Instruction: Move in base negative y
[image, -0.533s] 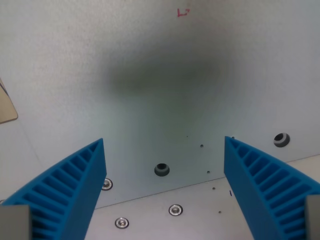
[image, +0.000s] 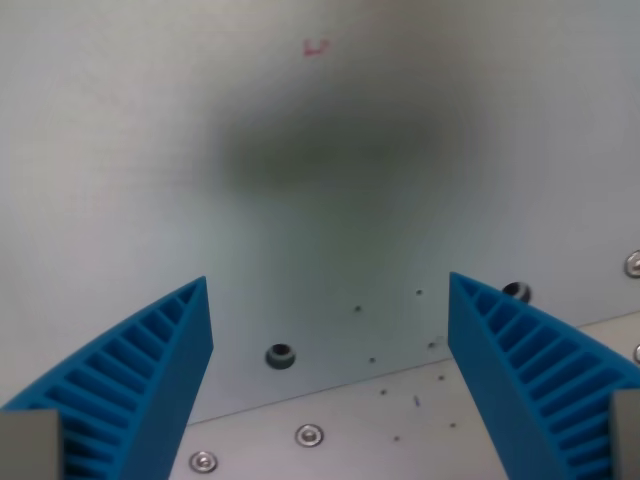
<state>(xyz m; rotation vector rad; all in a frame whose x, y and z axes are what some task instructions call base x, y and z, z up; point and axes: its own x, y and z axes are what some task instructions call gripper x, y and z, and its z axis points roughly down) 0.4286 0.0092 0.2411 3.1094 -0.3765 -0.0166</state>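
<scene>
My gripper (image: 330, 385) is open and empty, with its two blue ribbed fingers (image: 140, 390) at the lower left and lower right of the wrist view. It hovers over a pale grey table plate (image: 330, 200). The gripper's dark shadow falls on the plate near the middle top. Nothing lies between the fingers.
A small red mark (image: 316, 46) sits near the top. A dark hole (image: 280, 356) and a second one (image: 516, 291) are in the plate. Several screws (image: 309, 435) line a seam along the bottom. A few small dark specks lie near the seam.
The whole scene has shifted toward the wrist view's left and slightly down, so the camera has moved. The tan object at the left edge is out of view. The fingers stay equally open.
</scene>
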